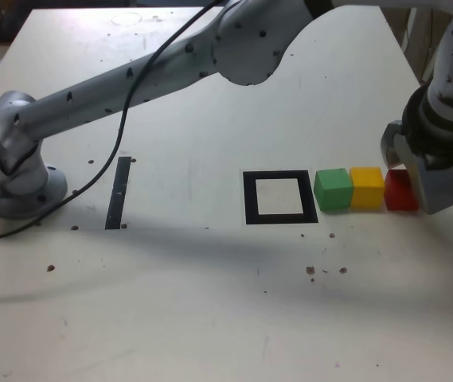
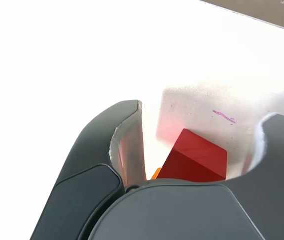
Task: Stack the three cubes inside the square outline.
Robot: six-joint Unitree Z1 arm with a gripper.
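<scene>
Three cubes, green (image 1: 333, 190), yellow (image 1: 367, 188) and red (image 1: 402, 191), sit in a row (running left-right) at centre-right of the exterior view, bare table (image 1: 154, 318) below; open gripper (image 2: 201, 145) straddles red.

The exterior view looks steeply down from above the white worktop (image 1: 170, 302); the wrist view looks down closely beside the red matte cube (image 1: 401, 191) (image 2: 194, 157), which both share.

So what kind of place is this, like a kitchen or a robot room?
Probably a robot lab or workshop, not a kitchen. A robot arm stands on a big white table, and a black square outline is marked there near little coloured cubes.
</scene>
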